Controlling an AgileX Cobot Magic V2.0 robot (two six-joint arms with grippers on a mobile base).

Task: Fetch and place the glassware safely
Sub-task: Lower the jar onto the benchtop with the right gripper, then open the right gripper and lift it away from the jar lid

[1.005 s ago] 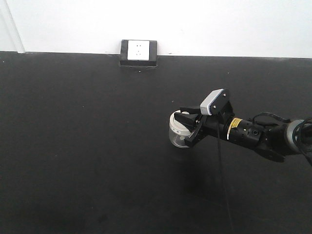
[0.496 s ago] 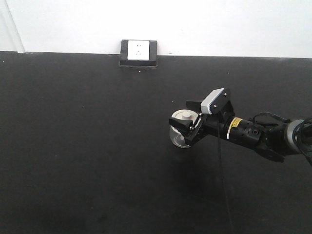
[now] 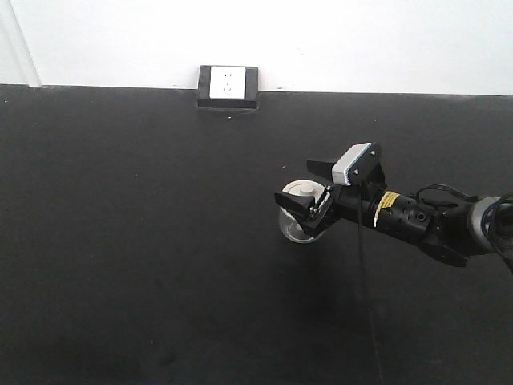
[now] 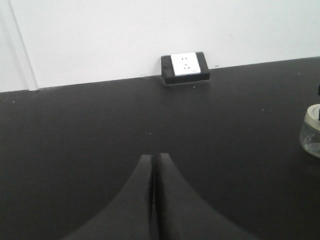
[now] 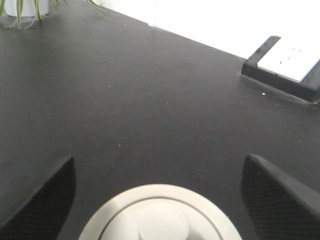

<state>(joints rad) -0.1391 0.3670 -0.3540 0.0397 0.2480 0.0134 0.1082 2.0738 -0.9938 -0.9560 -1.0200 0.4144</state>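
Note:
The glassware, a squat clear jar (image 3: 292, 224) with a cream-white knobbed lid, stands upright on the black table (image 3: 144, 241) right of centre. My right gripper (image 3: 294, 181) is open, one finger on each side of the lid and apart from it. In the right wrist view the lid (image 5: 160, 215) fills the bottom centre, between the spread fingers (image 5: 280, 195) of the right gripper (image 5: 159, 159). The left wrist view shows the jar (image 4: 312, 131) at its right edge. My left gripper (image 4: 153, 156) is shut on nothing, well to the left of the jar.
A black box with a white socket face (image 3: 228, 87) sits at the table's far edge against the white wall. Green plant leaves (image 5: 20, 7) show at the top left of the right wrist view. The right arm and its cable (image 3: 365, 265) stretch in from the right.
My right gripper was shut on the jar a second ago. Its fingers have spread wide and let go, and the jar now stands free on the table.

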